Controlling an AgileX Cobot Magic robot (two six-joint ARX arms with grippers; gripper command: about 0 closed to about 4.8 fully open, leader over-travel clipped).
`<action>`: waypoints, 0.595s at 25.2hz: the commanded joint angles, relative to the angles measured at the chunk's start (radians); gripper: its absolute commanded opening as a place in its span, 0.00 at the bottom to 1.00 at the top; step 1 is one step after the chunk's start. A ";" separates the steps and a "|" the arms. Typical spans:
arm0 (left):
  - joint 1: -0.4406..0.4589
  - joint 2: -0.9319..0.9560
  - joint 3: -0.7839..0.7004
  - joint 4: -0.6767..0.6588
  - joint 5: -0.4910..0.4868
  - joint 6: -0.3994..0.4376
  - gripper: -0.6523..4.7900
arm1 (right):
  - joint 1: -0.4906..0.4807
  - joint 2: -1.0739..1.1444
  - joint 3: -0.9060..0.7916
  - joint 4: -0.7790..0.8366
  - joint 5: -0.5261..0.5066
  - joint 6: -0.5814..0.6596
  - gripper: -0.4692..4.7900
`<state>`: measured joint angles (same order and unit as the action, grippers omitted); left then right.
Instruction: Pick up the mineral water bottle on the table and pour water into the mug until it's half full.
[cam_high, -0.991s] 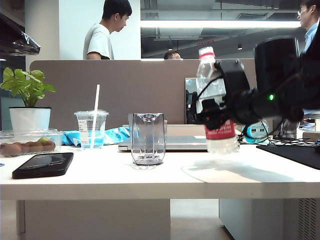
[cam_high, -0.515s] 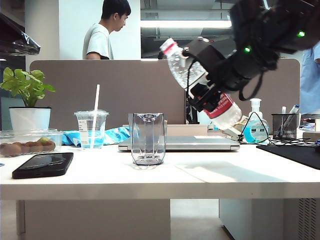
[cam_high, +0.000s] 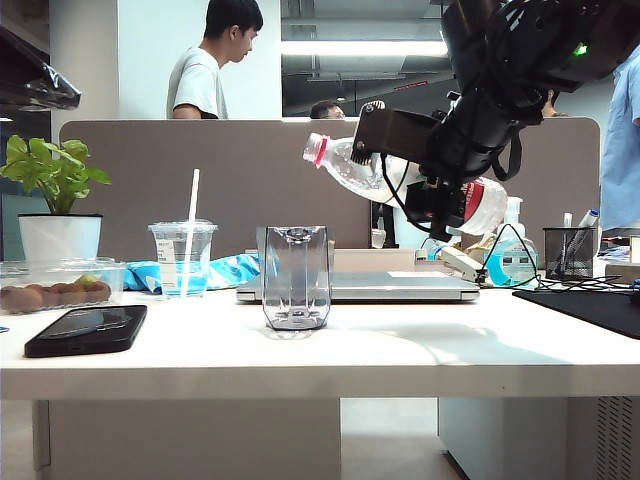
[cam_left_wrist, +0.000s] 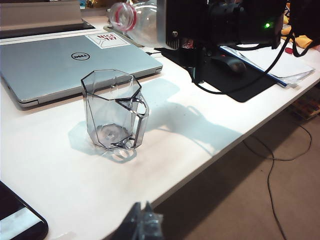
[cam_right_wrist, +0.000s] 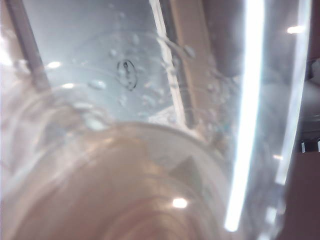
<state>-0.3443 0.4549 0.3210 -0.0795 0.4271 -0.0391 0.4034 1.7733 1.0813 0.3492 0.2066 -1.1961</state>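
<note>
The right gripper (cam_high: 440, 175) hung high above the desk (cam_high: 400, 350), clamped around the middle of the mineral water bottle (cam_high: 385, 178), and there it was, tipped almost level! The bottle's open neck, red ring and all, pointed toward the left of the exterior view and sat a touch higher than its base end, up above and a little to the right of the mug (cam_high: 293, 277). No stream could be seen leaving the mouth. In the right wrist view the clear plastic of the bottle (cam_right_wrist: 150, 125) filled the whole picture, beaded with droplets, so close that everything behind it blurred.

Below, the mug stood upright on the white desk, well clear of the bottle, its faceted glass walls looking empty. From the left wrist view the mug (cam_left_wrist: 114, 111) showed its handle and bare bottom, with the bottle's red-ringed mouth (cam_left_wrist: 125, 15) high beyond it. Right behind the mug lay a closed silver laptop (cam_left_wrist: 65, 60).

The left gripper (cam_left_wrist: 142, 225) barely peeked in at the edge of its own camera, high over the desk's front edge, nothing in it; I could not tell how wide it stood.

Further left on the desk sat a plastic cup with a white straw (cam_high: 183, 258) and a black phone (cam_high: 85, 330).
</note>
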 joint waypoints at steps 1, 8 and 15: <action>0.000 -0.001 0.003 0.006 0.003 0.002 0.11 | 0.002 -0.011 0.007 0.042 0.032 -0.060 0.59; 0.000 -0.001 0.003 0.006 0.003 0.002 0.11 | 0.002 -0.011 0.007 0.009 0.089 -0.167 0.59; 0.000 -0.001 0.003 0.006 0.003 0.002 0.11 | 0.002 -0.011 0.007 -0.035 0.132 -0.251 0.59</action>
<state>-0.3443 0.4545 0.3210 -0.0795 0.4267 -0.0391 0.4042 1.7733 1.0805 0.2760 0.3244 -1.4113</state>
